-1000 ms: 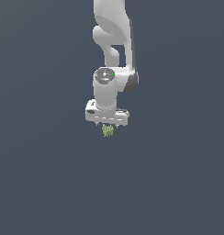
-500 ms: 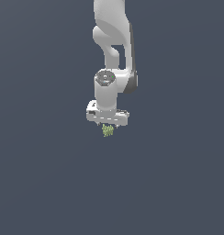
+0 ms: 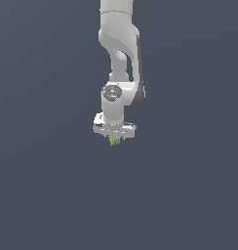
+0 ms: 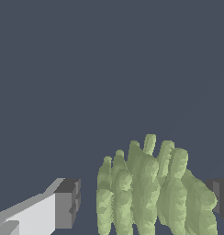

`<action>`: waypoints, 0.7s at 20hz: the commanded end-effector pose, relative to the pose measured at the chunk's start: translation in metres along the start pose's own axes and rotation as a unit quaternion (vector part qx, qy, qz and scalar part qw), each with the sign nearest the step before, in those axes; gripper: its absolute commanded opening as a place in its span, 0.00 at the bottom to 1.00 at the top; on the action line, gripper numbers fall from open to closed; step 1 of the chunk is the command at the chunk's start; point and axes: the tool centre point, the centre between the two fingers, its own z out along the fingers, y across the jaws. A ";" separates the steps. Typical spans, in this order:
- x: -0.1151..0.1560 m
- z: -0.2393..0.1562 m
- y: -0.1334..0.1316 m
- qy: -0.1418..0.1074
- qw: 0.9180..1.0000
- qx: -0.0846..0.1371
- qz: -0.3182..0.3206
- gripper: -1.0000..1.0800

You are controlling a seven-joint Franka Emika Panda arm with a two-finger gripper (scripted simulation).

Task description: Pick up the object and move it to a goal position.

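Exterior view, clump (image 3: 115, 140) under tool (image 3: 114, 138), open surroundings

— So where are we, what sort of place is this?

— No real room, it's a simulator's render. Flat slate-grey backdrop (image 3: 43, 195) all round, with no shading change from top to bottom.

— Any furniture to go by?

— Only the white arm (image 3: 120, 44), smooth and plastic-looking, hanging in that grey.

Plain dark grey-blue backdrop (image 3: 48, 195) all around
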 end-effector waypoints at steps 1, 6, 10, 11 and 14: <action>0.000 0.007 0.000 0.001 1.000 0.000 0.000 0.96; 0.001 0.009 0.000 0.001 1.000 0.000 0.000 0.00; 0.001 0.009 0.000 0.001 1.000 0.000 0.000 0.00; 0.001 0.009 0.000 0.001 1.000 0.000 0.000 0.00; 0.001 0.009 0.000 0.001 1.000 0.000 0.000 0.00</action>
